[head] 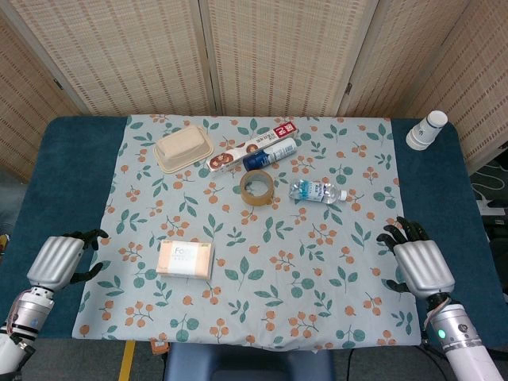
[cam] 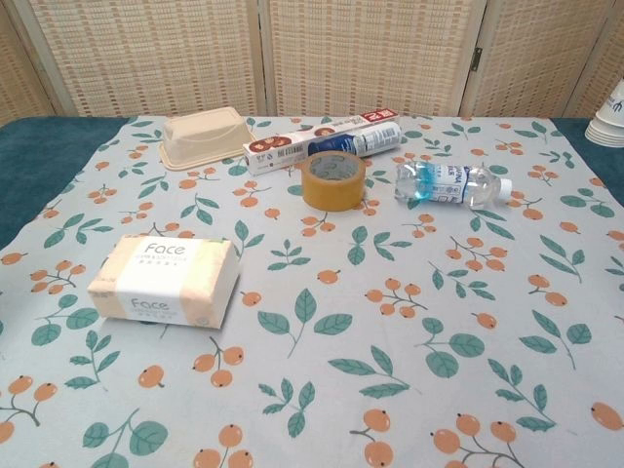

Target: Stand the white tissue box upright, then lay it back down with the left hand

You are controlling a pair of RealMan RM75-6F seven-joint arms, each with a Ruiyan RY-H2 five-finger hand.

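Note:
The white tissue box (head: pixel 185 259) lies flat on the floral tablecloth (head: pixel 317 262), front left of centre; the chest view shows the tissue box (cam: pixel 166 280) with "Face" printed on its top and side. My left hand (head: pixel 60 261) hovers at the table's left edge, well left of the box, fingers spread and holding nothing. At the right edge my right hand (head: pixel 419 262) hovers with fingers apart, also holding nothing. Neither hand appears in the chest view.
Toward the back lie a beige lidded container (head: pixel 184 149), a long red-and-white box (head: pixel 251 147), a blue-capped tube (head: pixel 270 154), a tape roll (head: pixel 257 187) and a water bottle (head: pixel 317 191). Stacked paper cups (head: pixel 427 130) stand at the back right.

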